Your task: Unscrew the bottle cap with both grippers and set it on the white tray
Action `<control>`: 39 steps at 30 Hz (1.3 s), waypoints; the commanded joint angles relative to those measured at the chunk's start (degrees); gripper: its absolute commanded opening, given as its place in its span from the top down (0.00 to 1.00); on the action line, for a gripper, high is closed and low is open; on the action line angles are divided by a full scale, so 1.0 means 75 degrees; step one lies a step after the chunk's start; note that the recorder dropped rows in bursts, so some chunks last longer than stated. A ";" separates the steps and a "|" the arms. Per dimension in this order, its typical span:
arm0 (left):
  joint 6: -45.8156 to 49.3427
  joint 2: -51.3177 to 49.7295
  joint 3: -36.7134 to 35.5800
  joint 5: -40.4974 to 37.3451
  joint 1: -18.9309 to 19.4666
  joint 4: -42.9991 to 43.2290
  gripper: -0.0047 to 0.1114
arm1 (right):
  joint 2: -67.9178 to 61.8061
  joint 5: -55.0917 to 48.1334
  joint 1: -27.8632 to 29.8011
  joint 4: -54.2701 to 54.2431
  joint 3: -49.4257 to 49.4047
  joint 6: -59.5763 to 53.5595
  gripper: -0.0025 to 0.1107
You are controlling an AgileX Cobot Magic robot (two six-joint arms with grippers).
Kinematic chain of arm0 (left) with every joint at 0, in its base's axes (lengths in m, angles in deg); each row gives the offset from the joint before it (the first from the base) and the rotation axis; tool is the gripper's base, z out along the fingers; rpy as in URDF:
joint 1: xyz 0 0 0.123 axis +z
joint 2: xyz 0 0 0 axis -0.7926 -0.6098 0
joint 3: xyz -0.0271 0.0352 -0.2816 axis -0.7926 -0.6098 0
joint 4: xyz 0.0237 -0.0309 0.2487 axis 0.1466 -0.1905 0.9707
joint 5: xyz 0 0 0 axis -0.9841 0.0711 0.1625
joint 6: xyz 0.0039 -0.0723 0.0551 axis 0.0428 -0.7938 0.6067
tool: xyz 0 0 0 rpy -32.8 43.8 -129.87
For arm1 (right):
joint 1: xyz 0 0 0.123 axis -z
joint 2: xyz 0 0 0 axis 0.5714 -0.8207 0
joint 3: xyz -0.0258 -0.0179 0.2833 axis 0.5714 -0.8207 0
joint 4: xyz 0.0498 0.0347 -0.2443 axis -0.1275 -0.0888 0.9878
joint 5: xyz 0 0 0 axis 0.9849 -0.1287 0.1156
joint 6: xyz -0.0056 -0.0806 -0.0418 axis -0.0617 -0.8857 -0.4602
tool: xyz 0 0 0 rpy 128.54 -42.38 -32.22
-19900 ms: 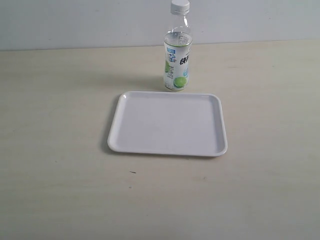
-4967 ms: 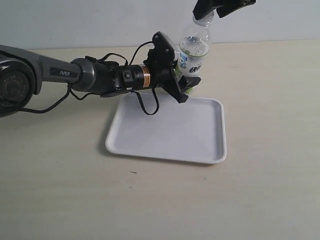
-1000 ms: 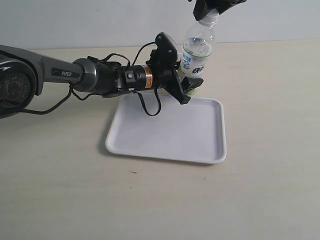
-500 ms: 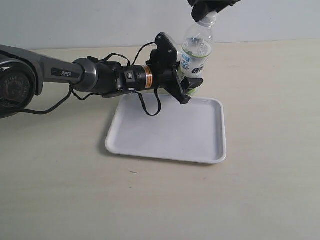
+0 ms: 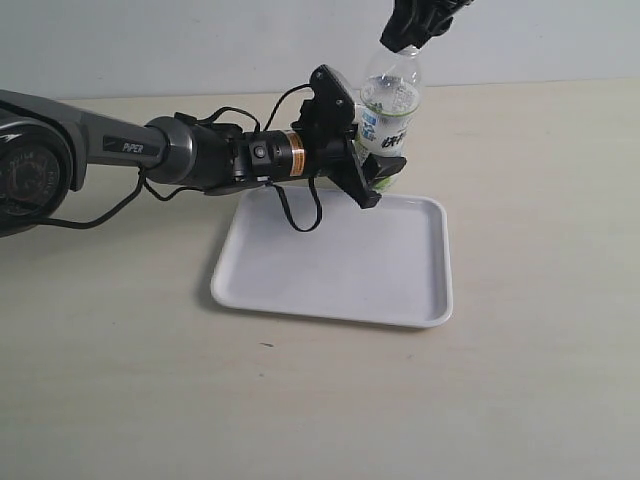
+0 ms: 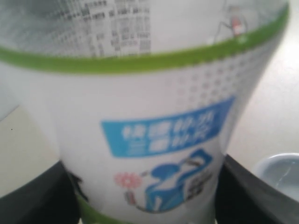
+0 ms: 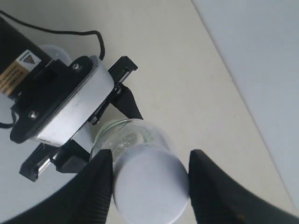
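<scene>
White plastic, the cap (image 7: pixel 150 186) sits on the neck of the bottle (image 5: pixel 390 105), not on the tray (image 5: pixel 300 285). We find the bottle just behind the tray's far edge, leaning slightly. The left gripper (image 5: pixel 372 168) reaches in over that far edge and clamps the labelled body, we judge so that the bottle cannot spin. The right gripper (image 5: pixel 404 36) hangs above the tray's far side with its 2 fingers pressed on either side of the cap, placed for twisting. We judge that the unscrewing is in hand or about to start; no gap shows at the thread. The exterior view hides the cap behind the right gripper; only the right wrist view shows it. The left wrist view alone shows the label filling the space between the left fingers (image 6: pixel 32 196).
</scene>
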 commanded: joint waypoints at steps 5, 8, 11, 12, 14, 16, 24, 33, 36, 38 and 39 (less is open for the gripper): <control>0.0057 0.0022 -0.0042 -0.0198 -0.0057 0.0208 0.96 | -0.0115 -0.0238 0.0000 0.0131 0.0029 -0.2077 0.96; 0.0057 0.0022 -0.0042 -0.0198 -0.0057 0.0208 0.96 | -0.0165 -0.0238 0.0000 0.0131 0.0029 -0.2077 0.91; 0.0057 0.0022 -0.0042 -0.0198 -0.0057 0.0208 0.96 | -0.0150 -0.0169 0.0000 0.0131 0.0029 -0.1900 0.83; 0.0057 0.0022 -0.0042 -0.0198 -0.0057 0.0208 0.96 | -0.0150 -0.0169 0.0000 0.0131 0.0029 -0.1900 0.80; 0.0057 0.0022 -0.0042 -0.0198 -0.0057 0.0208 0.96 | -0.0135 -0.0169 0.0000 0.0117 0.0029 -0.1843 0.73; 0.0057 0.0022 -0.0042 -0.0198 -0.0057 0.0208 0.96 | -0.0106 -0.0184 0.0000 0.0103 0.0029 -0.1843 0.67; 0.0057 0.0022 -0.0042 -0.0198 -0.0057 0.0208 0.96 | -0.0023 -0.0199 0.0000 -0.0380 0.0029 -0.1674 0.58; 0.0057 0.0022 -0.0042 -0.0198 -0.0057 0.0208 0.96 | 0.0208 -0.0255 0.0000 -0.0697 0.0029 -0.1394 0.45; 0.0057 0.0022 -0.0042 -0.0198 -0.0057 0.0208 0.96 | 0.0432 0.0068 0.0000 -0.0825 0.0029 -0.0805 0.43; 0.0057 0.0022 -0.0042 -0.0198 -0.0057 0.0208 0.96 | 0.0611 0.0430 0.0000 -0.0905 0.0029 0.0700 0.43; 0.0045 0.0022 -0.0042 -0.0198 -0.0057 0.0208 0.96 | 0.0679 0.0462 0.0000 -0.0854 0.0029 0.1586 0.43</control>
